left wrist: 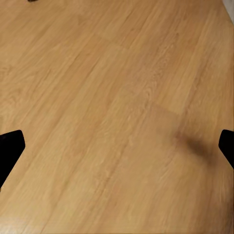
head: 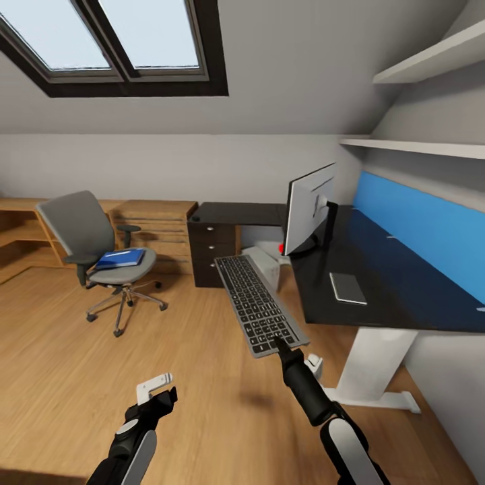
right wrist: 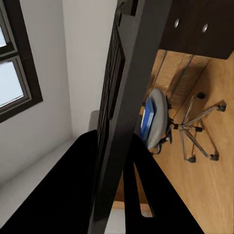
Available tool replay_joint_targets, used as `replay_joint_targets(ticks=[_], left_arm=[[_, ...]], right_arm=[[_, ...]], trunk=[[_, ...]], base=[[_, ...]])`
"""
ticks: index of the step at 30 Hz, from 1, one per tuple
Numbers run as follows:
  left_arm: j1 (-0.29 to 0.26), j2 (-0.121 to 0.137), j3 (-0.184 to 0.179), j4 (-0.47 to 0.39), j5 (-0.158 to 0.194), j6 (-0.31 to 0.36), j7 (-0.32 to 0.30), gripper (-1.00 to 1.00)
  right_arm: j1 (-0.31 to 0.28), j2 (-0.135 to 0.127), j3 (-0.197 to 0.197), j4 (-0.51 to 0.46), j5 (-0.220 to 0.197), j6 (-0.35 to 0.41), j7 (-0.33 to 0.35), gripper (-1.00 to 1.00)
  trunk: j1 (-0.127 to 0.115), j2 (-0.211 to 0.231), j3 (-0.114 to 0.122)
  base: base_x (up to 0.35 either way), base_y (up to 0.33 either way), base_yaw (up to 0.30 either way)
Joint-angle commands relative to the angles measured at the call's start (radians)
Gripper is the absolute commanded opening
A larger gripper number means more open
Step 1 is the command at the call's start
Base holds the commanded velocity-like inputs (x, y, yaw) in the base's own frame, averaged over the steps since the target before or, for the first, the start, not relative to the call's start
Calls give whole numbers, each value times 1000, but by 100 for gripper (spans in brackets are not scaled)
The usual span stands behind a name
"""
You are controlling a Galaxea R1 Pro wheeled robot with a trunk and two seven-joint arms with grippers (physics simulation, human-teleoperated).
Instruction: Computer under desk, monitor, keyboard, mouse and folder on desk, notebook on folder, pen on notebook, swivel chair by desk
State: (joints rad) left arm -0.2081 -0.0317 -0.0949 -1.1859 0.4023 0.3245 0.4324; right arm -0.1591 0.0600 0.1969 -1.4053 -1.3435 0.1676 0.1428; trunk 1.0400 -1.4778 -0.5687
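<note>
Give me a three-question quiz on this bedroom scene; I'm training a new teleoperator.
1. True or false: the keyboard lies on the desk.
2. What rests on the swivel chair seat?
3. The monitor stands: A) on the floor, B) on the desk, C) on a shelf.

Key:
1. False: the right gripper holds it by one end, in the air beside the desk.
2. The blue folder.
3. B.
</note>
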Motion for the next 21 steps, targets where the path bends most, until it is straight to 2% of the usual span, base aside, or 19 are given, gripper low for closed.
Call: replay_joint_targets(ticks=[1, 21], left_arm=[[-1, 1, -2, -1, 9, 2, 8, 100], [-1, 1, -2, -1, 9, 2, 7, 100]], right_arm=[[0, -2, 0, 0, -11, 7, 4, -100], [0, -13, -1, 0, -12, 6, 4, -100]], trunk=[[-4, 7, 2], [-80, 147, 65]], base=[[287, 95, 5], [318, 126, 0]])
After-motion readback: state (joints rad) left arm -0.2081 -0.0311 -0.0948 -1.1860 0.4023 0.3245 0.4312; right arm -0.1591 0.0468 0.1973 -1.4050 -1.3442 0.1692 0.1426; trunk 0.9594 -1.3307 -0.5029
